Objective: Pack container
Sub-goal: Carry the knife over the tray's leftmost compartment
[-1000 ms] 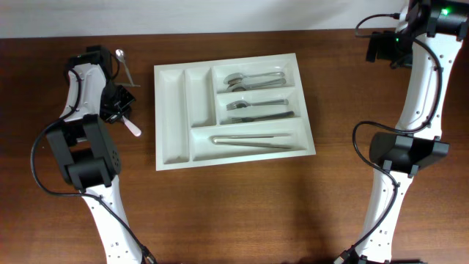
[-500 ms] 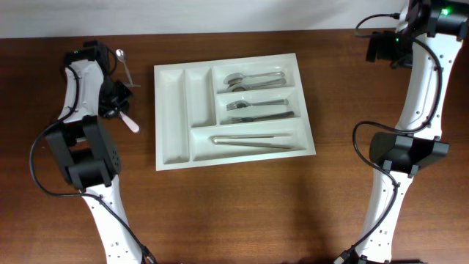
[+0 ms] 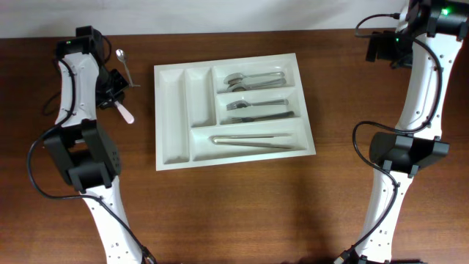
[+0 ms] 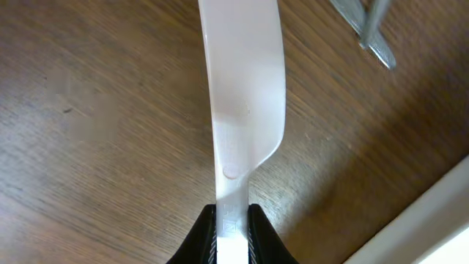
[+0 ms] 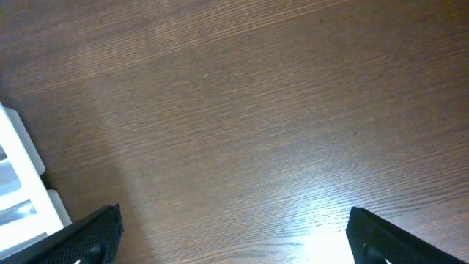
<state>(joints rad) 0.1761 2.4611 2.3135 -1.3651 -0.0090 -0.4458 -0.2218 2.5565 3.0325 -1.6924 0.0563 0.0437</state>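
**Item:** large white rectangular plastic cutlery tray (image 3: pixel 173 110), mid-table, its two narrow bare compartments on the side facing the left gripper (image 4: pixel 233 220).

**Left gripper:** just off that side and the nearer arm. It pinches the handle of a white plastic knife (image 4: pixel 242 95), which lies oblique to those slots.

**Right gripper** (image 5: pixel 234 246): spread, beyond the tray's far end.

**Lettering:** moulded mark on the knife, illegible.

Likely a robotics lab: white robot arms (image 3: pixel 420 88) flank a brown wooden table (image 3: pixel 234 220).
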